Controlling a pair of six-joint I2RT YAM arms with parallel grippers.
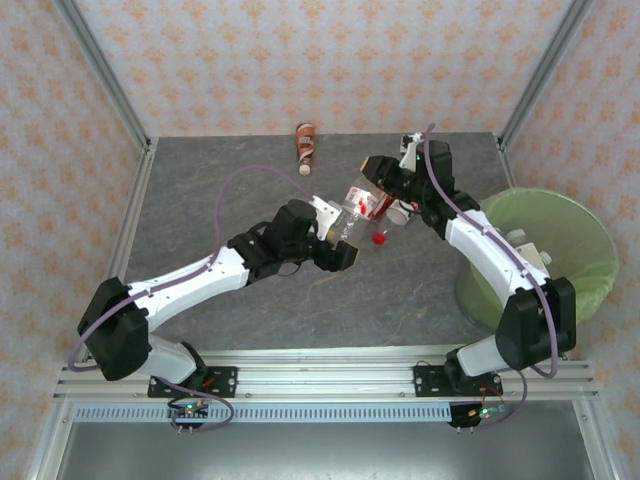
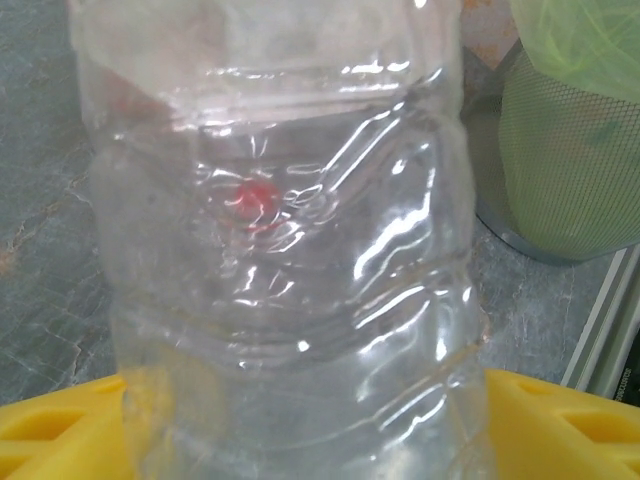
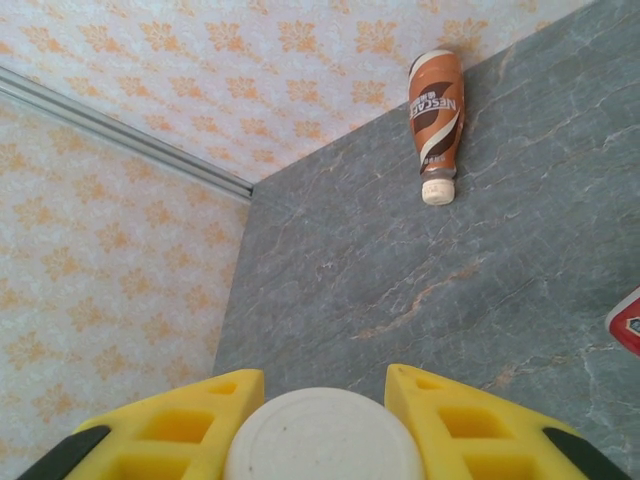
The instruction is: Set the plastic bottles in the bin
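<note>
My left gripper (image 1: 343, 243) (image 2: 300, 435) is opening around a clear plastic bottle (image 1: 361, 205) (image 2: 280, 250) with a red and white label, held above the middle of the table. A red cap (image 1: 380, 238) shows just beside it; I cannot tell whether it belongs to that bottle. My right gripper (image 1: 398, 208) (image 3: 325, 405) is shut on a bottle whose white cap (image 3: 322, 435) sits between its yellow fingers (image 3: 190, 420). A brown-orange bottle (image 1: 305, 145) (image 3: 436, 110) lies by the back wall. The green-lined bin (image 1: 590, 235) (image 2: 565, 160) stands off the table's right edge.
The two grippers are close together over the grey marble table (image 1: 220, 210). Metal frame posts and patterned walls enclose the table on the left, back and right. A metal rail (image 1: 330, 360) runs along the near edge.
</note>
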